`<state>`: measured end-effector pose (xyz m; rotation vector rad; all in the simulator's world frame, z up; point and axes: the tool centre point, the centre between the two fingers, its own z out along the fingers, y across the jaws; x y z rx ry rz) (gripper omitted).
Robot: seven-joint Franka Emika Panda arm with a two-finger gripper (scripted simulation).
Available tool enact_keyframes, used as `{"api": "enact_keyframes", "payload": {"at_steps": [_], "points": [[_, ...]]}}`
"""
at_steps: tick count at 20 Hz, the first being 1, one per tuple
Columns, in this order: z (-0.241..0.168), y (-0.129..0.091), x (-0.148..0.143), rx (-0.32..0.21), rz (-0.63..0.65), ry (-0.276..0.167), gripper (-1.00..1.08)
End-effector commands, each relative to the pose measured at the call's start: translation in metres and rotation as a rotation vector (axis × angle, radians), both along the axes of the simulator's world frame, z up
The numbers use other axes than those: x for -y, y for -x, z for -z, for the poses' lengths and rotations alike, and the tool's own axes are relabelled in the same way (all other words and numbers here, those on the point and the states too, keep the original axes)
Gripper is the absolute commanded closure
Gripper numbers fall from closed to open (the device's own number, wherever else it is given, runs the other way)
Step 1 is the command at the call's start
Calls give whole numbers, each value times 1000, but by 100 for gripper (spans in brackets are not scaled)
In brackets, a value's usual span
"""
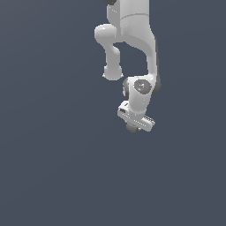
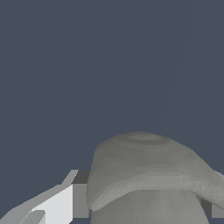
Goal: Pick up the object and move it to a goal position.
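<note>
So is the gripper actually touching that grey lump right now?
Touching. In the wrist view the grey lump fills the space between the fingers, pressed against the pad with no gap.

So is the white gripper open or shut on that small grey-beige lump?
Shut on it: the wrist view shows the grey-beige lump filling the gap between the white gripper fingers.
</note>
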<state>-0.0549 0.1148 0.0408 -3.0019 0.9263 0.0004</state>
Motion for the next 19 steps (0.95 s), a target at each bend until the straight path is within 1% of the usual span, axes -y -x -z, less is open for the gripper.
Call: {"api": "enact_keyframes", "payload": {"at_steps": [1,6,10,14,19], "points": [[0,17,-6,0,0,0,108],[-1,44,-17,0,0,0,108],[-1,58,-23,0,0,0,108],[-1,66,-26,0,0,0,108],[-1,67,-27,0,1,0,108]]}}
